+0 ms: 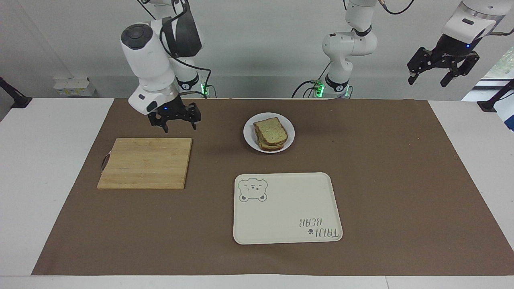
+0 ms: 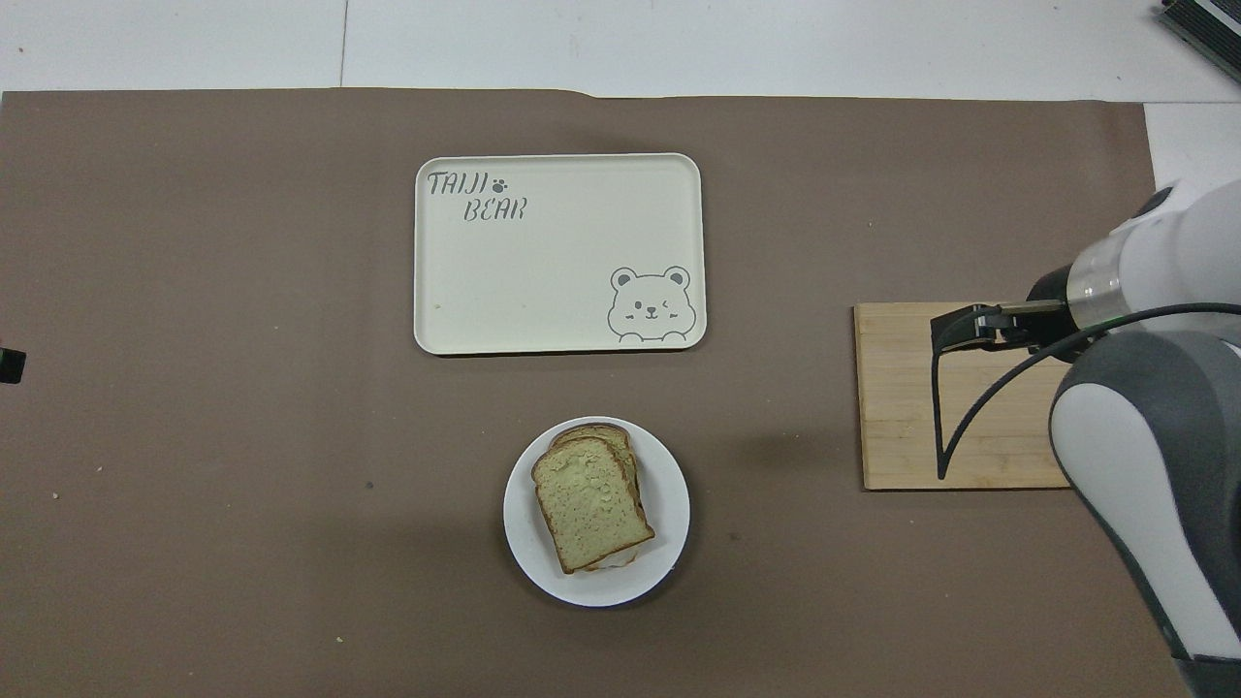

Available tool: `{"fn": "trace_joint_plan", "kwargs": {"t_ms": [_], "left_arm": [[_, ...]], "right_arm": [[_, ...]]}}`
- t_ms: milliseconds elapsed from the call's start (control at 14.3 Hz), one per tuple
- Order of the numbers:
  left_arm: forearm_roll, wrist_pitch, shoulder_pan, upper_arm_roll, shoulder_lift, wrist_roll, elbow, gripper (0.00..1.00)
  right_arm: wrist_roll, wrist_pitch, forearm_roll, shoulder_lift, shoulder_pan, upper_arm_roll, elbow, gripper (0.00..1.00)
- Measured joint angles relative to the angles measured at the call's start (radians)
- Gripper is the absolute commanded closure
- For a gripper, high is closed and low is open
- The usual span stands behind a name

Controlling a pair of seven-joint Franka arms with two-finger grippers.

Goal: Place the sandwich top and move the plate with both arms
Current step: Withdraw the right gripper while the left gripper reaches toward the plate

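Lying on the plate (image 1: 249,138): the sandwich top (image 1: 271,130); sitting farther from the robots: the tray (image 1: 286,208); toward the right arm's end: the cutting board (image 1: 145,163).
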Motion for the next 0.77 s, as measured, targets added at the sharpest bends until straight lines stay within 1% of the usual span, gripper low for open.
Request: {"fn": "trace_joint_plan", "kwargs": {"t_ms": [70,209,349,419,559,768], "left_arm": [[-0.008,-0.002,0.0,-0.002,-0.001,-0.001,-0.004,0.0],[-0.065,-0.002,-0.001,-0.004,-0.01,-0.001,-0.038,0.0],[-0.124,0.031,-0.001,-0.005,-0.03,-0.002,-0.125,0.0],[-0.174,0.073,-0.002,-0.007,-0.045,-0.002,-0.191,0.0],[-0.291,0.189,-0.018,-0.011,-0.079,-0.001,-0.358,0.0],[-0.449,0.43,-0.087,-0.014,-0.122,0.018,-0.623,0.0]], "right_arm": [[0.0,-0.006,0.0,-0.005,-0.011,0.0,0.003,0.0],[0.0,-0.043,-0.001,-0.025,-0.03,-0.005,0.017,0.0],[0.0,-0.105,-0.001,-0.048,-0.049,-0.022,0.045,0.0],[0.0,-0.135,-0.001,-0.056,-0.061,-0.027,0.063,0.0],[0.0,-0.179,-0.006,-0.065,-0.084,-0.032,0.087,0.0],[0.0,-0.227,-0.046,-0.085,-0.1,-0.036,0.098,0.0]]}}
